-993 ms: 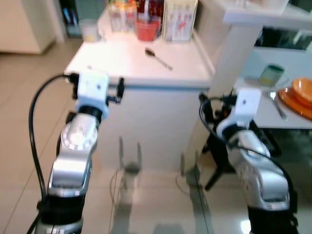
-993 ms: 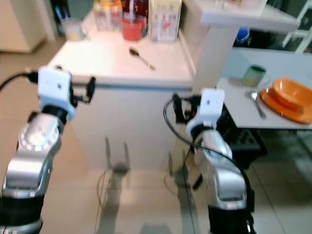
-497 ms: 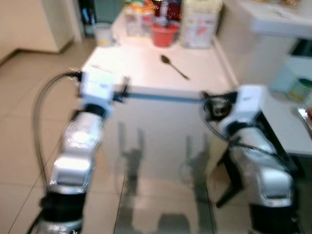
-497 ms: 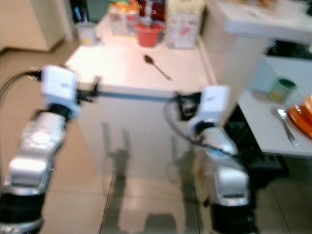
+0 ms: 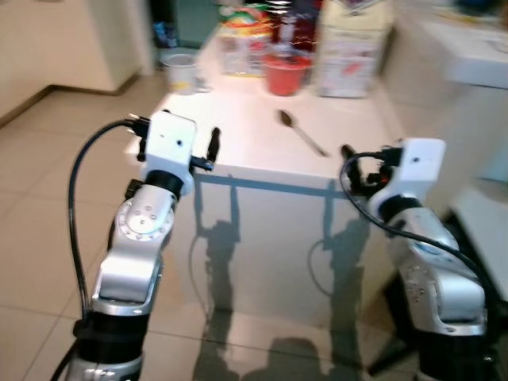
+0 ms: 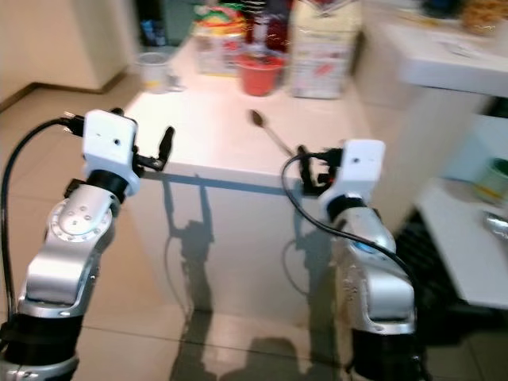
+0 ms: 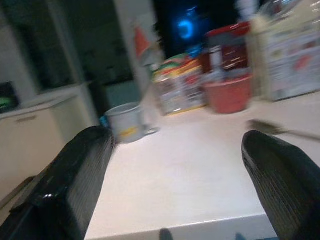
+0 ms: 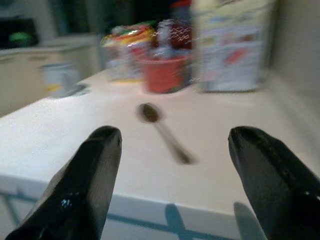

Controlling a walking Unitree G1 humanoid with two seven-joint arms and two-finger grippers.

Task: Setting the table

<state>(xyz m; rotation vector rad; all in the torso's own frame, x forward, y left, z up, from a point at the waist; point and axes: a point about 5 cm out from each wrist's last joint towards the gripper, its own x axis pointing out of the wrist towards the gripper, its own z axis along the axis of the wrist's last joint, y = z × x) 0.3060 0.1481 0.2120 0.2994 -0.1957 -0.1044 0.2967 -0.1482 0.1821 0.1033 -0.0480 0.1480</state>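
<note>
A: Closer to the white counter (image 5: 238, 127) than a second ago; view swung left, orange dishes out of frame. Means approach, not yet grasp.

B: Spoon (image 5: 302, 132)?

A: Lying bare mid-counter, handle toward five o'clock, red cup (image 5: 286, 74) at eleven o'clock of it.

B: Fingers?

A: Right gripper (image 8: 170, 180) spread wide, empty, just short of the edge, spoon framed between. Left gripper (image 7: 175, 170) likewise splayed, empty.

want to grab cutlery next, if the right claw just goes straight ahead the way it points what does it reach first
Most likely the white carton at the back of the white counter, passing over the spoon. The right claw sits above counter-edge height, so it should clear the edge; depth is unclear.
</note>
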